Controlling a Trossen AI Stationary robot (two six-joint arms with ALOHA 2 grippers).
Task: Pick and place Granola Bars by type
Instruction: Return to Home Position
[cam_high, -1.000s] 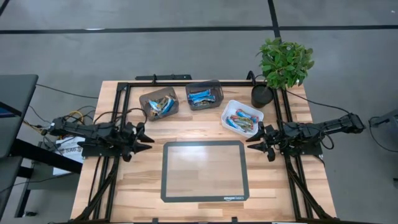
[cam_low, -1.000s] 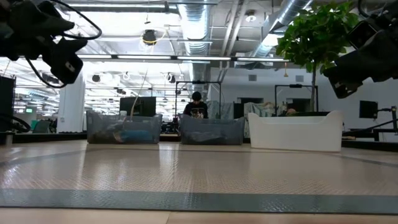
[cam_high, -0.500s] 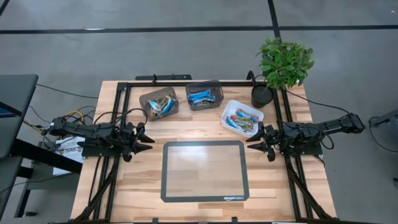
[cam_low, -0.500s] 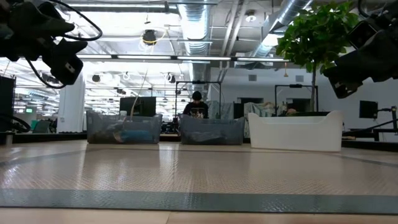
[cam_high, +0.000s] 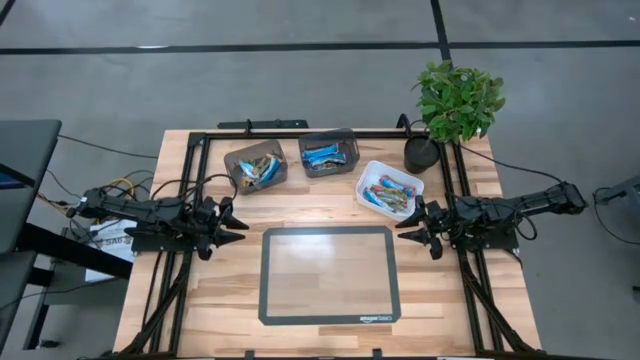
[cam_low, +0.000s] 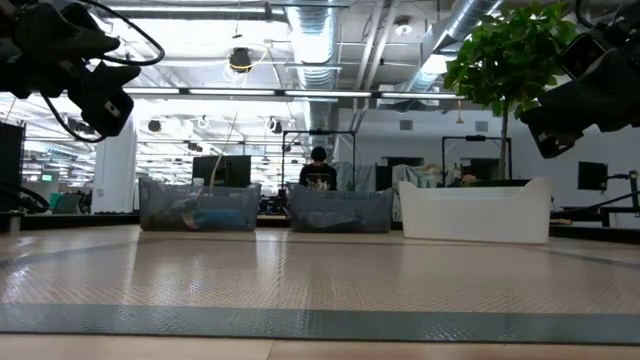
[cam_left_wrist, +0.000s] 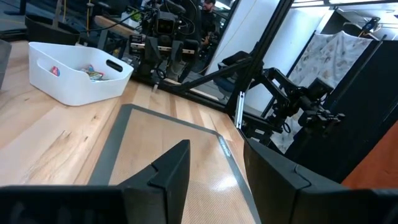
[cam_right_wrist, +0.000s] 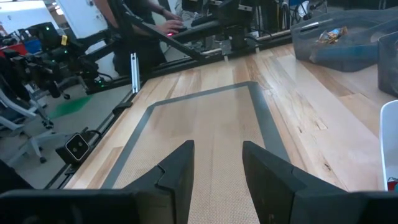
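**Q:** State of the left gripper?

**A:** The left gripper (cam_high: 238, 225) is at the left side of the table (cam_high: 200, 300), just beside the far left corner of the mat (cam_high: 329, 275), pointing toward the middle. The low view shows it raised clear of the surface. Its fingers (cam_left_wrist: 166, 177) stand apart with a plain gap, and nothing is between them.

**Q:** State of the right gripper?

**A:** The right gripper (cam_high: 408, 226) is at the right side of the table, facing the left one across the mat, close to the tray (cam_high: 372, 168) but not touching it. It is also raised off the surface. Its fingers (cam_right_wrist: 177, 171) are parted and hold nothing.

**Q:** Location of the bars?

**A:** The bars (cam_high: 325, 155) lie in three containers along the far side of the table.
- Right bin (cam_high: 303, 140): blue wrappers only.
- Left bin (cam_high: 230, 158): a mix of blue and tan wrappers.
- Tray: a mixed pile showing blue, orange and white.

No exact count can be made in any of the three. No bar lies on the mat or on bare wood.

**Q:** Other items?

**A:** A potted plant (cam_high: 458, 100) stands at the far right corner, just behind the tray. In the low view, a person (cam_low: 318, 170) is in the room beyond the bins.
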